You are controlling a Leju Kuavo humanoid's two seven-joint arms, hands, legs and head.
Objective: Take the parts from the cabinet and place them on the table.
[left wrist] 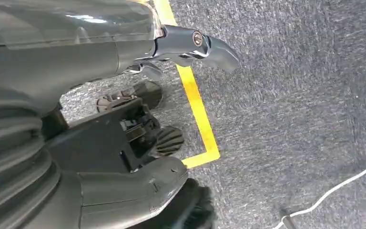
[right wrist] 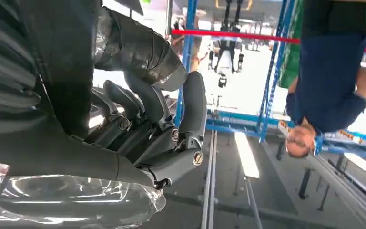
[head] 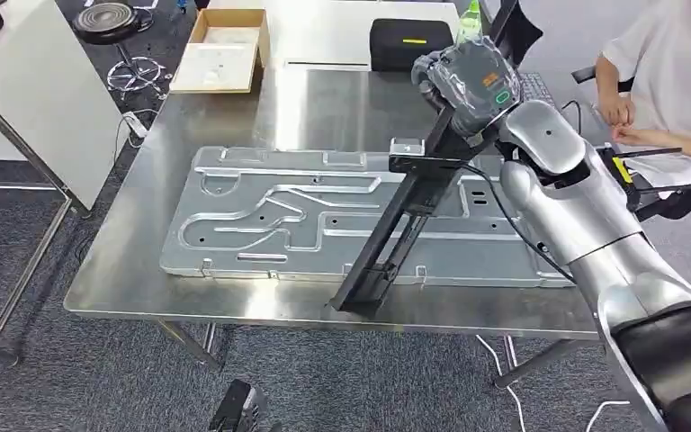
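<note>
Placing step: right hand (head: pixel 468 76) grips top of black rail part (head: pixel 396 229), its foot in the air above worktop (head: pixel 324 108). Next: lower, release. Left hand (left wrist: pixel 171 47) holds another black part.

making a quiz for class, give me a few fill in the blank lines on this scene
The right hand holds the upper end of a long ____ bar.
The bar's lower end hangs in the air near the front edge of the ____.
A large stamped metal panel lies ____ on the table.
Missing words: black; table; flat
</note>
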